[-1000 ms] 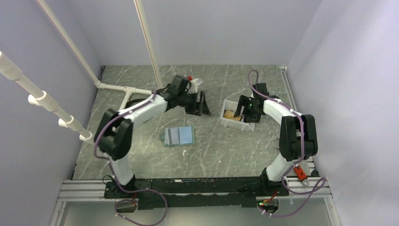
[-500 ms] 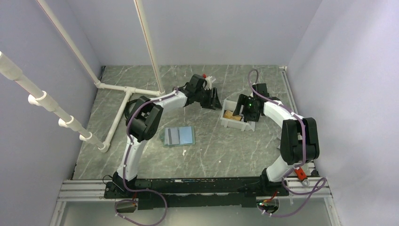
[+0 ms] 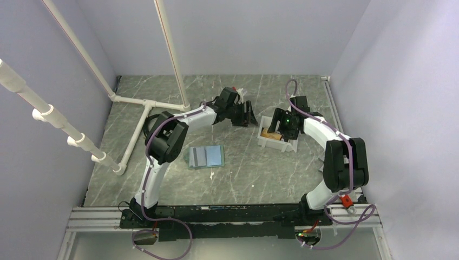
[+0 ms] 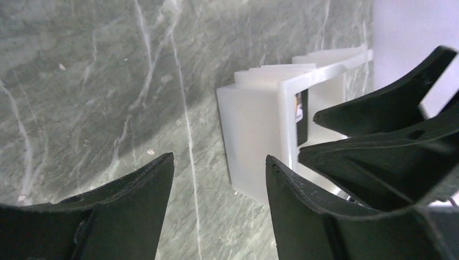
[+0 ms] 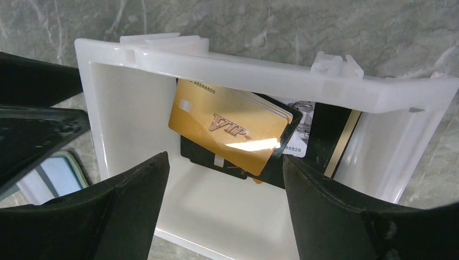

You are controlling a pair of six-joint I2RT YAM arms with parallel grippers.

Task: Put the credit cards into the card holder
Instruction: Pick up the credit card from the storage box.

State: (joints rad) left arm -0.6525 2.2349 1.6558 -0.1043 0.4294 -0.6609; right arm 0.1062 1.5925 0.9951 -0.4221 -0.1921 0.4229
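Note:
The credit cards lie in a loose stack inside a white open-fronted bin (image 5: pixel 243 70): a gold "VIP" card (image 5: pixel 227 127) on top, black ones under it, and a pale whitish card (image 5: pixel 299 142) peeking out behind. My right gripper (image 5: pixel 224 162) hovers open just above the bin's floor, in front of the stack, holding nothing. My left gripper (image 4: pixel 218 162) is open and empty beside the bin's (image 4: pixel 254 135) left outer wall. In the top view the card holder (image 3: pixel 205 156) lies unfolded, light blue side up, left of the bin (image 3: pixel 287 145), with both grippers (image 3: pixel 250 115) (image 3: pixel 281 127) at the bin.
White pipe framing (image 3: pixel 135 101) runs along the left and back-left of the marbled table. A small pale scrap (image 3: pixel 211 174) lies just in front of the card holder. Walls close in the back and both sides.
My left arm has swung right, from the middle of the table to the bin's left side. The bin has shifted slightly to the right. My right gripper has stayed over the bin.

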